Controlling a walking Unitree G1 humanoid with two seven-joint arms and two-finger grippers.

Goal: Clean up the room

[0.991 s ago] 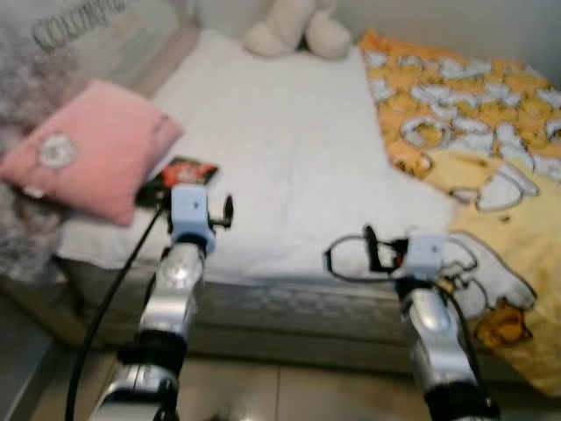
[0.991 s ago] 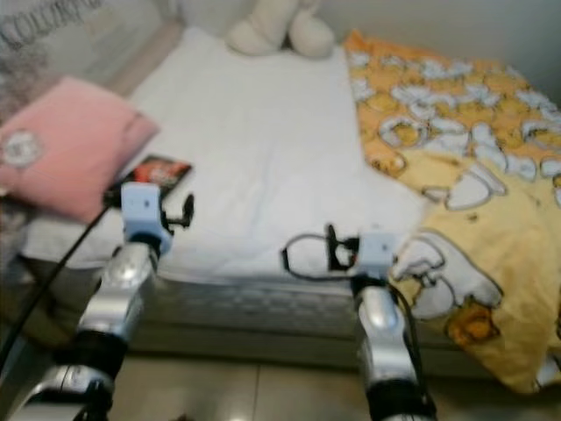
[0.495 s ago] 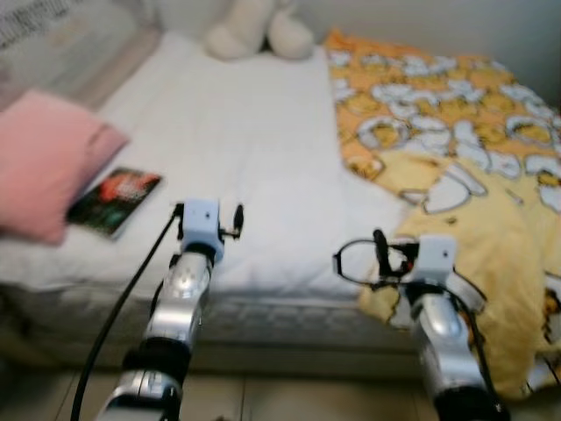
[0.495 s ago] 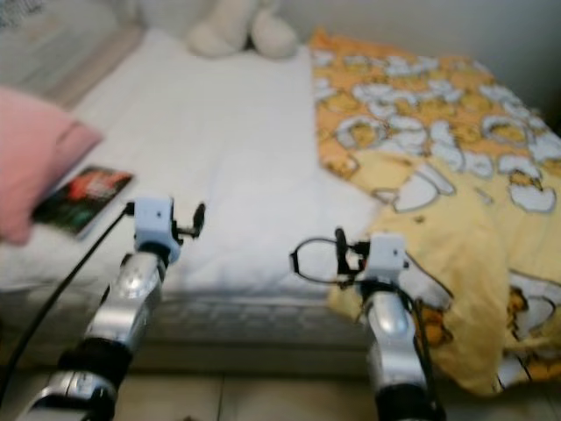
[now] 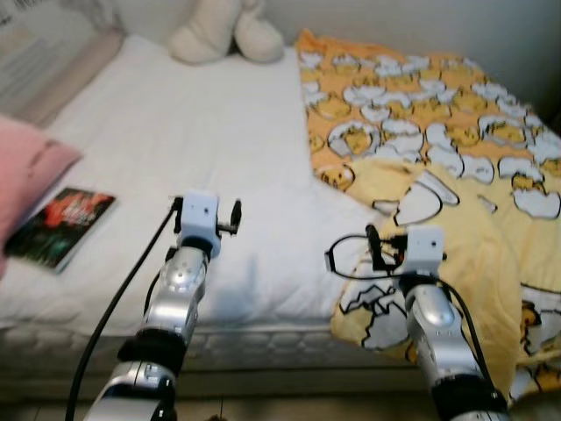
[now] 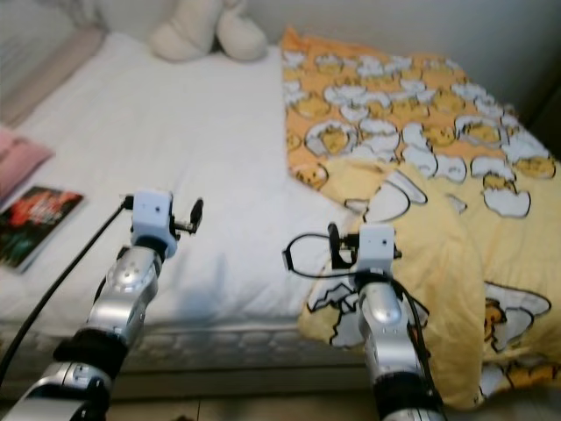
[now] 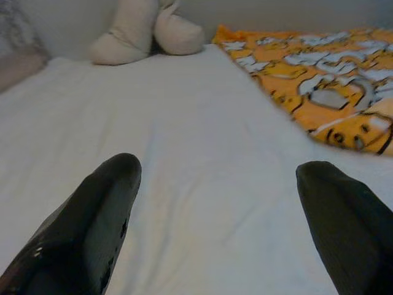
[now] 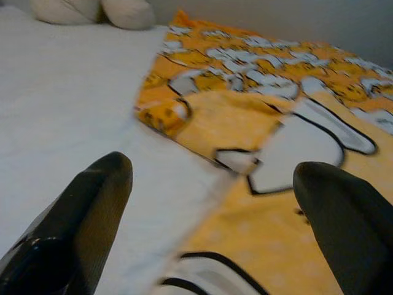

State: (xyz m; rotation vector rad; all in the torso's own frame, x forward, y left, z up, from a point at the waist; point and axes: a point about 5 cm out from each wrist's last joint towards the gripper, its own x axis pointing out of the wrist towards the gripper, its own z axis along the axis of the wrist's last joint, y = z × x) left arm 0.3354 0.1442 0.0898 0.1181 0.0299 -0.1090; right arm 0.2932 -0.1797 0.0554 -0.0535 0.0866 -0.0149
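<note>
Judged from how things lie, the tidying has hardly begun: nothing is held and the bed [image 5: 219,132] looks unmade.

At the far left, a pink pillow [image 5: 22,175] pokes in at the edge of the mattress, and just beside it, toward the near left edge, a dark book [image 5: 61,226] with a red cover lies flat on the white sheet. It probably needs putting away.

The left gripper [image 7: 215,215] hangs over the near part of the sheet, right of the book and well apart from it. Its jaws stand wide, with bare sheet between the fingers [image 7: 92,215].

At the far end of the bed, by the wall, a cream plush toy [image 5: 226,31] rests on the sheet; whether it belongs there is a guess.

The right gripper [image 8: 215,221] hovers at the near left border of the yellow and orange blanket [image 5: 438,140], jaws also wide and empty. The blanket covers only the right part of the bed. Its left edge is folded back on itself in a rumpled flap, and its near end spills over the mattress side toward the floor.

What seems left: spread or fold the blanket, which the right arm is best placed to take first, straighten the pillow, and remove the book.
</note>
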